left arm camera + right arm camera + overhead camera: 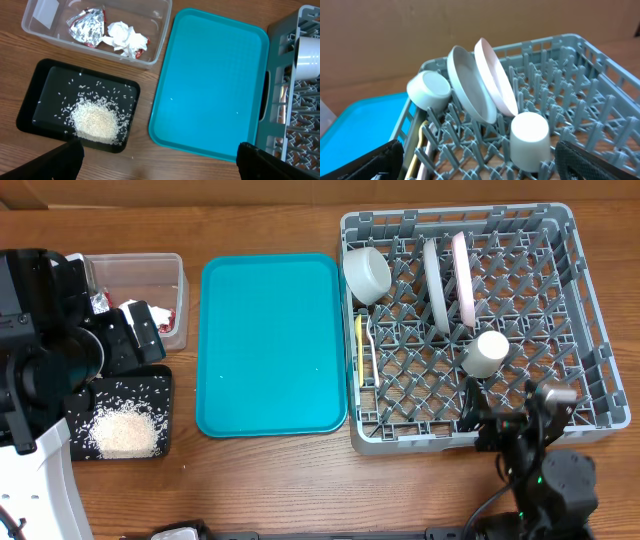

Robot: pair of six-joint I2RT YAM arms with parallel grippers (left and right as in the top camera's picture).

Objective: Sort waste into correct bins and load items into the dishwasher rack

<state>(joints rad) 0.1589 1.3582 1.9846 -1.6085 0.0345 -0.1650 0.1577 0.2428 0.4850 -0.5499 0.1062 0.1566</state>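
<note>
Grey plastic rack [590, 330] fills the right end of the worktop [260, 480]. Near its far left corner we see a whitish bowl [366, 273] tipped on its side. Just beside it a white plate and a pink plate stand on edge between the pegs. A small white cup [487, 352] sits among the pegs nearer the near edge, and a yellow utensil [361, 350] lies along the rack's left wall.

A teal tray [270, 345] lies mid-worktop. At the far left corner a clear tub [162, 30] holds a foil wrapper [87, 27] and a tissue [125, 37] side by side. Just nearside of it, a black tray [40, 95] carries the rice heap [95, 122].

Left jaws hang spread wide, gripping nothing. Right jaws are likewise spread wide by the rack's near side, holding nothing.
</note>
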